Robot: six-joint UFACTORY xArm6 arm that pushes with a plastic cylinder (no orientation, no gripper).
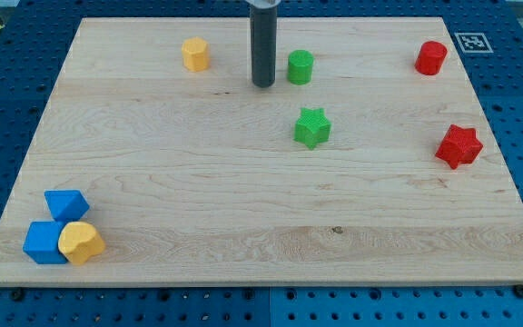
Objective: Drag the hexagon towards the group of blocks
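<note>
A yellow hexagon block [195,54] sits near the view's top left. My tip [263,85] rests on the board to its right, apart from it, just left of a green round block [300,67]. At the view's bottom left a group stands close together: a blue block [66,205], a second blue block [44,242] and a yellow heart-shaped block [81,242].
A green star block [312,127] lies below and right of my tip. A red round block [431,58] sits at the top right and a red star block [458,146] at the right. The wooden board [243,227] lies on a blue perforated table.
</note>
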